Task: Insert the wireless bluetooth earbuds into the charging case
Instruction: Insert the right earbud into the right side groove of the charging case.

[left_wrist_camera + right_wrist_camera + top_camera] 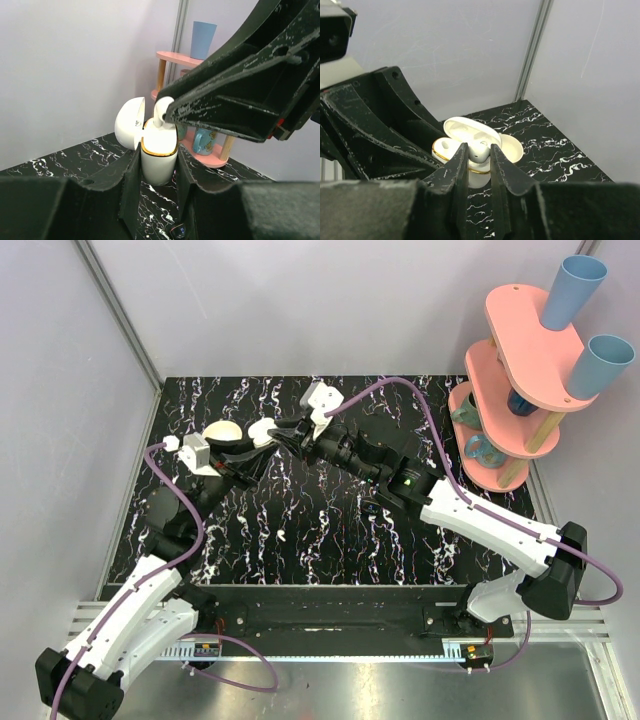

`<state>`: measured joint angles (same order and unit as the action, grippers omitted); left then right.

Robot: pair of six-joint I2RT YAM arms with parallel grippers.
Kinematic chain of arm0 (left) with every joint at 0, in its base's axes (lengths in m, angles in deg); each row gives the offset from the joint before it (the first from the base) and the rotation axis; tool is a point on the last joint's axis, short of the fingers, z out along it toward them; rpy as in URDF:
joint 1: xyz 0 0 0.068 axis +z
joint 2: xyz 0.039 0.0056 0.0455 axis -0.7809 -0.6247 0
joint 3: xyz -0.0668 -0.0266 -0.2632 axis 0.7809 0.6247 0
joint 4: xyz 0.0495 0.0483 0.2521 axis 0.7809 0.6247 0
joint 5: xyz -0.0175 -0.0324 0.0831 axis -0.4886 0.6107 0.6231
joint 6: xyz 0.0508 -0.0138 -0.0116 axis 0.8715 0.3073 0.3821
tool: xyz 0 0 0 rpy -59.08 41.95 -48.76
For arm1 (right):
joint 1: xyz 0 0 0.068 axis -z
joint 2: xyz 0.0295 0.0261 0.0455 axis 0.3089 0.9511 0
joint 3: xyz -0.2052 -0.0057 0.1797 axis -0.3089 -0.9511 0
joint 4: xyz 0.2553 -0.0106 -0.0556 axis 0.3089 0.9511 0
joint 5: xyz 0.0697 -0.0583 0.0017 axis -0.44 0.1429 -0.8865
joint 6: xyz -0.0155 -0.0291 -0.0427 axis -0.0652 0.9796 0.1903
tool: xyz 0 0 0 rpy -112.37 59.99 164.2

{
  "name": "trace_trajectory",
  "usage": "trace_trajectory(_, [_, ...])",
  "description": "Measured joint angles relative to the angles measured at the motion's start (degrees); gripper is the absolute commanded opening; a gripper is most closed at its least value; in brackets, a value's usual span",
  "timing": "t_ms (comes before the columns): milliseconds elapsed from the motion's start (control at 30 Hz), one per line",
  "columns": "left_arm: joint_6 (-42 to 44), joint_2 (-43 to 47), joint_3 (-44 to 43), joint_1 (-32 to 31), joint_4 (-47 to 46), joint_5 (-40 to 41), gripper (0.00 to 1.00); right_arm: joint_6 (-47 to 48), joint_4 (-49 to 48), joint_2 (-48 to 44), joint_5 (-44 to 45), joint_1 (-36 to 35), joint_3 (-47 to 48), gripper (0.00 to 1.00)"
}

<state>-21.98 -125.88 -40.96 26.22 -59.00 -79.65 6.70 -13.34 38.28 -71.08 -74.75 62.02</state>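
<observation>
At frame centre my left gripper (pixel 157 167) clamps the open charging case (pixel 158 150); my right gripper (pixel 479 151) pinches an earbud (pixel 481 147) over its base

**A:** Any lettering to read here?

**B:** Hardly. The left wrist view shows a small dark print near the edge of the raised half of the charging case (pixel 129 124). It is too small and too tilted to make out.

**A:** And on the rack?

**B:** The mug (pixel 204 141) on the pink shelf (pixel 212 159) carries a coloured printed picture, but it is blurred. I cannot tell any letters on it.

**A:** Anything on the arms?

**B:** In the top view a small green light (pixel 407 481) glows on the right arm (pixel 470 515). It is only a plain dot, not a figure. No brand, number or label can be read in any view.
</observation>
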Motion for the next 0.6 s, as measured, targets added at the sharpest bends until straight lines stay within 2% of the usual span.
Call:
trace_trajectory(133, [0.0, 0.1, 0.0, 0.0, 0.0, 0.5, 0.0, 0.5, 1.7, 0.0, -0.7, 0.0, 0.0, 0.35])
trace_trajectory(200, [0.0, 0.1, 0.0, 0.0, 0.0, 0.6, 0.0, 0.5, 1.7, 0.0, -1.0, 0.0, 0.0, 0.47])
trace_trajectory(400, [0.1, 0.2, 0.0, 0.0, 0.0, 1.4, 0.0, 0.3, 2.0, 0.0, -1.2, -0.3, 0.1, 0.71])
trace_trajectory(467, [0.2, 0.3, 0.0, 0.0, 0.1, 1.4, 0.0, 0.2, 1.8, 0.0, -0.9, -0.2, 0.1, 0.75])
trace_trajectory(500, [0.3, 0.3, 0.0, 0.0, 0.2, 1.4, 0.0, 0.3, 1.6, 0.0, -0.5, -0.3, 0.1, 0.81])
trace_trajectory(600, [0.7, 0.8, 0.0, 0.0, 0.5, 1.7, 0.0, -0.3, 1.2, 0.0, 0.8, -0.3, 0.1, 0.83])
